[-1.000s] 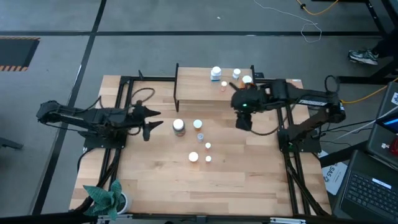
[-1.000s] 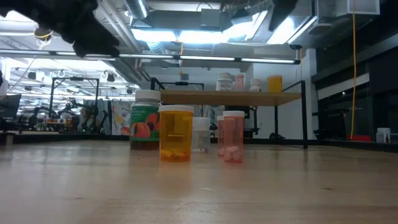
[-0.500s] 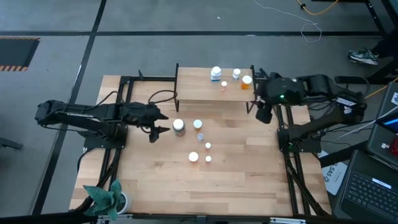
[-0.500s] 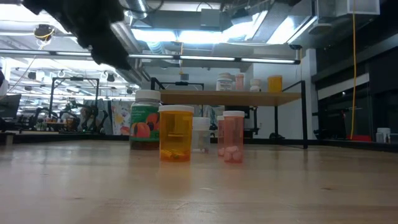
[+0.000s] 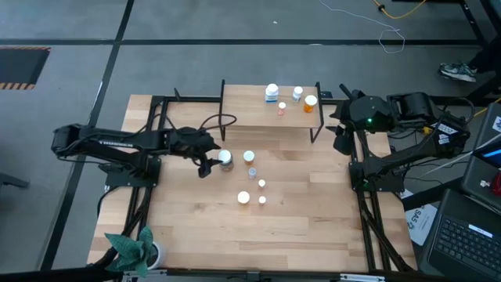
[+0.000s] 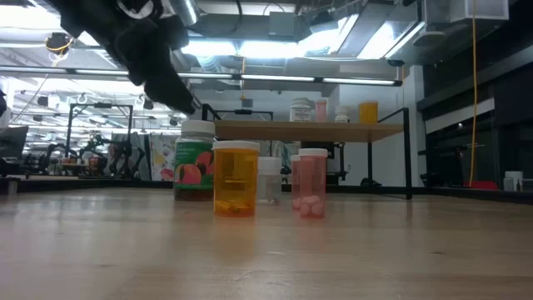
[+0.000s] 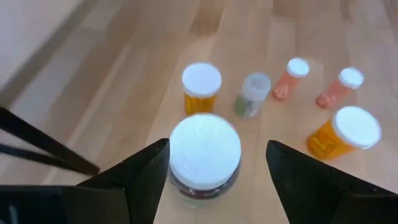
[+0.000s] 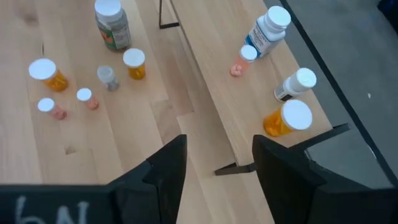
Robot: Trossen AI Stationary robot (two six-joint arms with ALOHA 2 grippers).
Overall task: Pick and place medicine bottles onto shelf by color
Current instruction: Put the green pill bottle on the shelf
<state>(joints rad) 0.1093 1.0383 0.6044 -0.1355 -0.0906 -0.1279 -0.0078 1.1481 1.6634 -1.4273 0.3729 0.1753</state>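
With the left claw (image 7: 214,180) part open, still above and short of the green-labelled bottle (image 7: 204,155) (mid-frame on the table (image 5: 313,204)), an off-centre close could topple it into the nearby orange bottle (image 7: 201,86).

A: Any words you can actually read?
B: Only "TROSSEN", on the left arm. The green bottle (image 6: 194,162) has a label with a fruit picture, but its print is too small to make out.
A: And the white bottle (image 8: 268,31) on the shelf (image 8: 242,106)?
B: Blue label, lettering illegible.
A: Anything else on the robot?
B: White handwritten strokes on the dark body of the right end effector (image 8: 217,149), cut off at the edge. One may be an "N"; I cannot be sure.
A: Signs?
B: Only an orange-and-black striped floor marking (image 5: 19,66), without text. A printed paper (image 5: 423,222) beside the surface (image 5: 313,219) is unreadable too.
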